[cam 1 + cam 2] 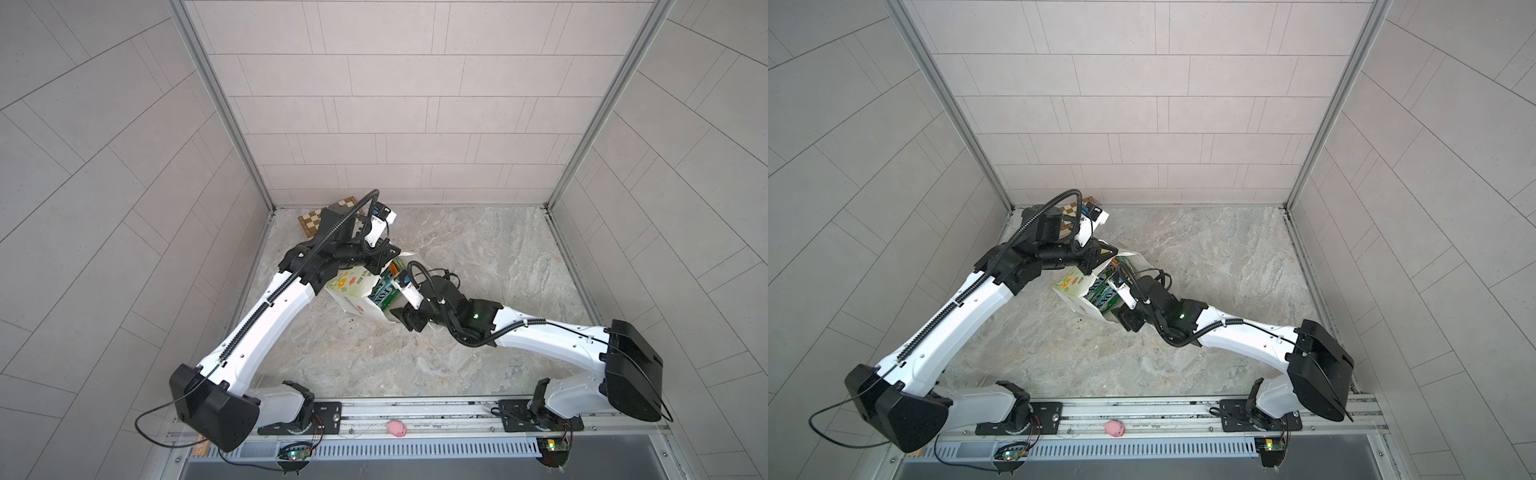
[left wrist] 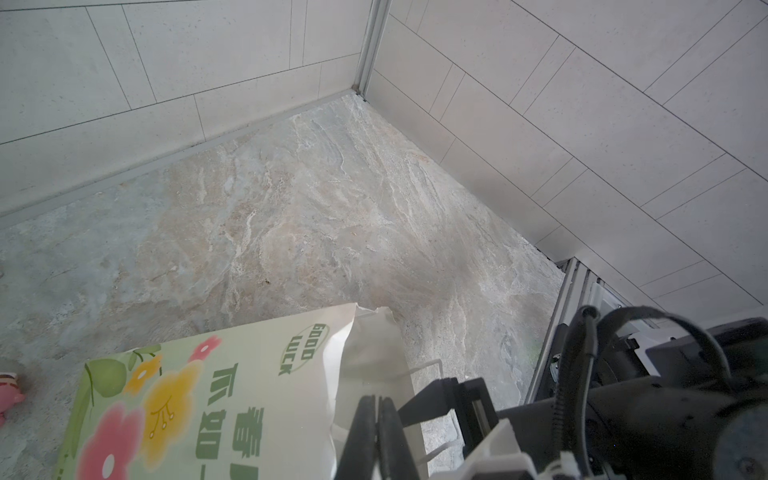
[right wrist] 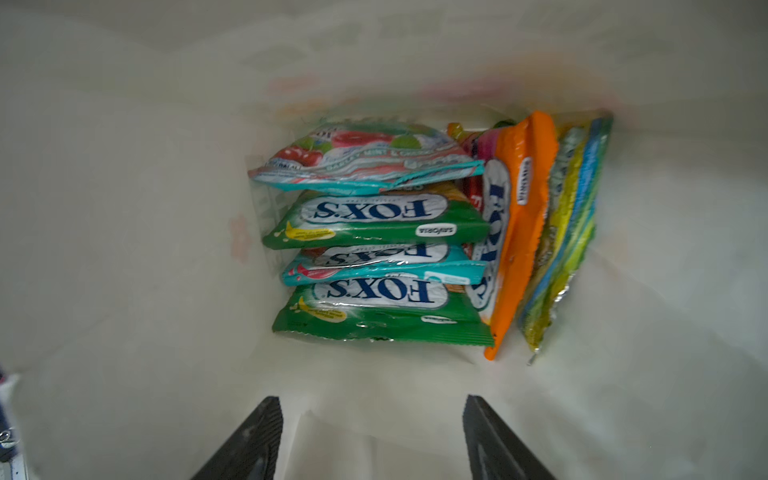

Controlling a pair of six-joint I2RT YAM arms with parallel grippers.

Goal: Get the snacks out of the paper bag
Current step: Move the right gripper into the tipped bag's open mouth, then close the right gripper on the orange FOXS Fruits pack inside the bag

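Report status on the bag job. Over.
Left gripper shut on paper bag rim. Right gripper open inside the bag, empty. Snacks all inside, stacked at the far end. Nothing between jaws and packets.

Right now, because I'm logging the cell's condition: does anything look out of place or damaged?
A pink toy pig lies on the front rail, off the tabletop. The paper bag leans askew, its rim pinched by the left gripper.
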